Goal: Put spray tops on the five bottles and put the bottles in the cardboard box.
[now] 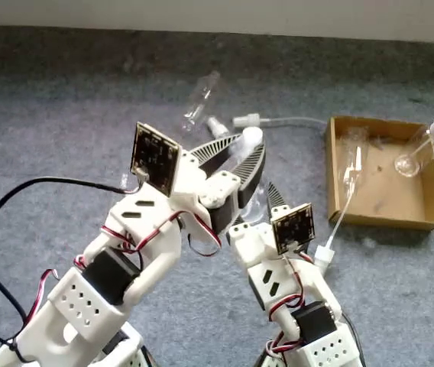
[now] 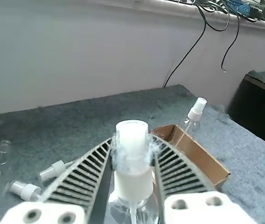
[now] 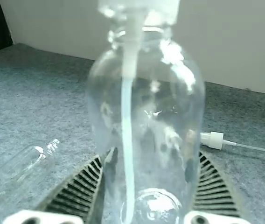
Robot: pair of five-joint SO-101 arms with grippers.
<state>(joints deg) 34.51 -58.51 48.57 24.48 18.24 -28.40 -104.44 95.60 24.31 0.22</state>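
Grey felt-covered table (image 1: 49, 115), pale wall (image 2: 76, 56) behind it, black cables (image 2: 204, 29) down the wall

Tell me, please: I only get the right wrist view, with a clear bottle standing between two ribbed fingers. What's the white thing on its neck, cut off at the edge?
Observer: A white spray top. The left hand is shut on it, over the held bottle.
Operator: Is there a box anywhere?
Observer: Yes, a cardboard box sits on the carpet beside the right arm.
Operator: Anything in it yet?
Observer: For one, a capped bottle leans in its far corner, with the cap poking over the rim.
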